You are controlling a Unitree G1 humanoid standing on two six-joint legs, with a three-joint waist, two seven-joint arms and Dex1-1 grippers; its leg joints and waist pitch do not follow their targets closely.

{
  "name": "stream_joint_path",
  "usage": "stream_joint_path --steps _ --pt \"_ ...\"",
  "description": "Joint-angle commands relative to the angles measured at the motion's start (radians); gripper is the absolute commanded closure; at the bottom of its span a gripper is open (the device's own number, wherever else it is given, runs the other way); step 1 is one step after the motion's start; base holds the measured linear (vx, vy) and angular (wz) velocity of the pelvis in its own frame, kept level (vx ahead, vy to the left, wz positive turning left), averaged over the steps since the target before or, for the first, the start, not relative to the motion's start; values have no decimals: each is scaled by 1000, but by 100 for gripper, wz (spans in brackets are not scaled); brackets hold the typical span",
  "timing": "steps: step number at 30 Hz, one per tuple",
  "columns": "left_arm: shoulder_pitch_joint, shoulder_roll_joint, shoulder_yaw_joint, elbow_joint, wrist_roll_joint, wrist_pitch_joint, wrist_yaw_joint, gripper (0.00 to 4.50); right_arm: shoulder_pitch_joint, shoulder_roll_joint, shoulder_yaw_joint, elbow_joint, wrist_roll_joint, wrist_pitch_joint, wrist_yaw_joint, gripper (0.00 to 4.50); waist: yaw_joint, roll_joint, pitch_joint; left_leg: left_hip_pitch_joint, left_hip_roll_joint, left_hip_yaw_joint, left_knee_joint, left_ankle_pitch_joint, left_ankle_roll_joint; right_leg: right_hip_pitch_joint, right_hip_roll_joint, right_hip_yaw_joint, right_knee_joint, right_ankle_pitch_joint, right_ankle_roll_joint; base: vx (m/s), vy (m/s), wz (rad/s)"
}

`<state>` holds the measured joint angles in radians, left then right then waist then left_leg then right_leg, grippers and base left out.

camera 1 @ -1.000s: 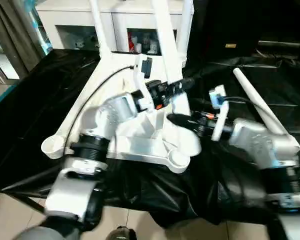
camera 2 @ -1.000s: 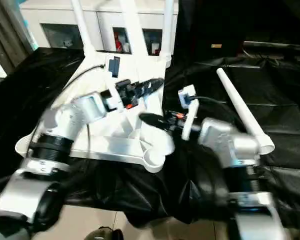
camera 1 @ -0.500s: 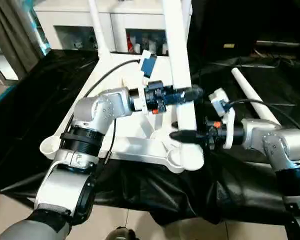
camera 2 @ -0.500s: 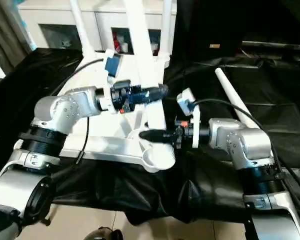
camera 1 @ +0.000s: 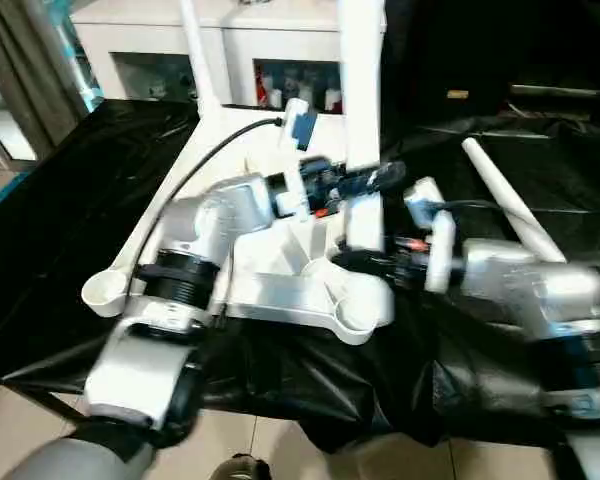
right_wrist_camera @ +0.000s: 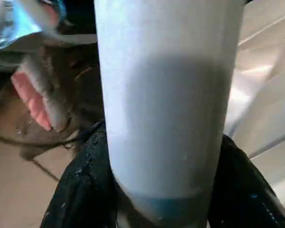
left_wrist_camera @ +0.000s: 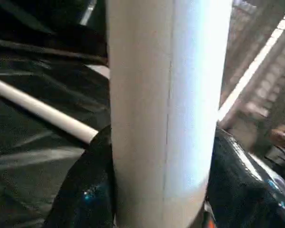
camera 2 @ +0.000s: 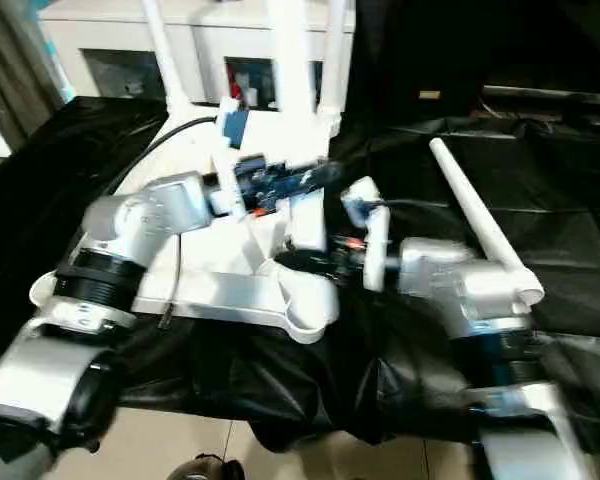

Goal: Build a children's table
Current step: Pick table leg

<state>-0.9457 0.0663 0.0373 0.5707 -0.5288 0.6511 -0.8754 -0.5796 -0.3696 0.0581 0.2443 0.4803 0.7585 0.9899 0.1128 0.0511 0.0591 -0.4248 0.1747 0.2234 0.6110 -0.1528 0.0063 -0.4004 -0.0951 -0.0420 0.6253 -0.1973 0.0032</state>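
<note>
The left gripper (camera 1: 372,180) is reaching in from the left with its forearm bent across the upturned tabletop (camera 1: 280,290), its black fingers (left_wrist_camera: 88,190) clasping either side of an upright leg (camera 1: 360,120). The right gripper (camera 1: 352,260) is coming in level from the right and pinching the same leg lower down. That leg is standing with its long axis vertical over the near right corner socket (camera 1: 352,318) (its top is cut off, its foot hidden), while a loose leg (camera 1: 505,205) is lying on the black cloth (camera 1: 70,220).
</note>
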Motion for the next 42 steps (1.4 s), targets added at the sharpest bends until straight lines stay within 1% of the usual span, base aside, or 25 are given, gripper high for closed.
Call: stream_joint_path --steps 1,2,3,4,5,7,8,9,10,11,17,20,21,22,25,26,27,28,29,30,31,32,33,37,42 --pt "-8 -20 27 -41 9 -4 91 184 -11 3 -28 37 -28 -24 -51 259 -1 -26 -83 45 54 -38 -63 -152 18 37 -60 28 -72 -133 -229 0 0 0" --pt "-8 -20 27 -41 9 -4 91 194 -11 3 -28 37 -28 -24 -51 259 -1 -26 -84 45 54 -38 -63 -150 19 39 -60 28 -71 -125 -231 0 0 0" --pt "4 -57 58 -44 13 -21 196 195 -20 12 -32 55 -31 -34 -73 259 -1 -29 -85 43 52 -37 -61 -140 28 41 -59 28 -69 -105 -233 0 0 0" --pt "4 -57 58 -44 13 -21 196 193 -20 12 -32 55 -31 -34 -73 259 -1 -29 -84 43 52 -38 -61 -138 30 41 -60 28 -70 -99 -234 0 0 0" --pt "19 -83 64 -50 32 -50 261 209 -26 16 -32 62 -31 -39 -82 260 0 -30 -84 43 52 -37 -60 -135 39 42 -60 28 -71 -96 -233 0 0 0" --pt "24 -88 60 -53 47 -63 279 242 -27 18 -32 63 -30 -40 -85 260 1 -30 -85 42 53 -38 -59 -133 46 43 -61 28 -73 -101 -229 0 0 0" --pt "24 -88 60 -53 47 -63 279 233 -27 18 -32 63 -30 -40 -85 260 0 -30 -84 41 52 -38 -59 -132 48 43 -60 28 -73 -102 -227 0 0 0" --pt "30 -93 48 -62 79 -85 318 242 -31 26 -37 67 -33 -47 -93 260 -1 -31 -83 41 52 -39 -60 -136 52 41 -58 28 -76 -119 -216 0 0 0" --pt "31 -94 44 -66 89 -92 329 259 -33 28 -39 68 -33 -48 -96 260 -1 -29 -83 41 52 -39 -60 -135 51 41 -59 28 -76 -124 -213 0 0 0" --pt "34 -98 38 -77 99 -97 345 259 -36 33 -42 72 -34 -53 -102 260 -2 -31 -84 41 53 -39 -61 -139 47 41 -58 27 -76 -127 -213 0 0 0" --pt "48 -113 21 -117 105 -84 373 272 -50 39 -39 84 -44 -87 -112 261 -3 -29 -83 42 53 -39 -62 -143 41 39 -58 27 -75 -129 -216 0 0 0" --pt "48 -115 26 -119 104 -90 375 272 -53 40 -40 86 -45 -101 -110 261 -2 -29 -83 42 52 -38 -61 -136 45 40 -58 27 -74 -116 -218 0 0 0" --pt "48 -112 24 -119 103 -94 366 272 -54 41 -48 82 -27 -86 -97 226 -1 -28 -84 43 53 -38 -61 -136 46 39 -58 27 -74 -115 -219 0 0 0" --pt "46 -109 25 -120 100 -96 355 272 -55 37 -53 76 -9 -64 -81 205 -1 -28 -83 42 52 -39 -61 -139 46 39 -58 27 -75 -119 -219 0 0 0" --pt "43 -102 22 -122 95 -95 335 272 -52 26 -52 62 5 -41 -59 174 0 -28 -83 42 53 -38 -61 -140 48 40 -57 27 -74 -119 -218 0 0 0" --pt "42 -100 21 -122 94 -94 328 272 -51 22 -51 57 10 -34 -51 174 -1 -28 -82 42 52 -39 -62 -143 47 40 -57 27 -75 -123 -217 0 0 0" --pt "33 -87 23 -124 81 -77 299 272 -45 -12 -32 38 15 -4 -8 160 -1 -30 -82 41 52 -39 -62 -145 46 40 -57 27 -75 -128 -216 0 0 0" --pt "28 -80 25 -127 73 -64 286 272 -42 -34 -18 28 15 9 17 160 2 -29 -83 43 52 -39 -61 -140 46 43 -56 26 -75 -126 -214 0 0 0" --pt "20 -74 30 -125 60 -45 272 272 -39 -55 -9 19 22 25 44 160 3 -30 -83 44 54 -38 -60 -134 47 41 -55 27 -73 -113 -215 0 0 0" --pt "20 -74 30 -125 60 -45 272 272 -39 -55 -9 19 22 25 44 160 4 -29 -83 42 54 -38 -60 -130 48 42 -56 27 -72 -108 -215 0 0 0" --pt "10 -63 32 -121 54 -29 258 272 -36 -81 1 4 34 49 77 150 4 -29 -83 42 53 -38 -60 -128 50 41 -56 27 -70 -100 -218 0 0 0" --pt "10 -63 32 -121 54 -29 258 272 -36 -81 1 4 34 49 77 150 4 -28 -83 43 51 -37 -59 -130 51 41 -55 26 -71 -102 -221 0 0 0" --pt "5 -56 29 -119 54 -25 248 272 -35 -92 5 -5 39 62 90 150 4 -29 -83 41 52 -37 -58 -130 55 42 -57 26 -72 -109 -227 0 0 0" --pt "3 -45 22 -126 53 -16 225 272 -35 -112 11 -18 40 83 108 150 5 -29 -83 43 53 -38 -58 -134 52 40 -57 26 -73 -122 -230 0 0 0" --pt "14 -46 3 -163 39 8 199 272 -40 -104 18 -6 29 88 95 150 4 -29 -83 43 53 -38 -58 -138 46 40 -58 26 -72 -127 -232 0 0 0"
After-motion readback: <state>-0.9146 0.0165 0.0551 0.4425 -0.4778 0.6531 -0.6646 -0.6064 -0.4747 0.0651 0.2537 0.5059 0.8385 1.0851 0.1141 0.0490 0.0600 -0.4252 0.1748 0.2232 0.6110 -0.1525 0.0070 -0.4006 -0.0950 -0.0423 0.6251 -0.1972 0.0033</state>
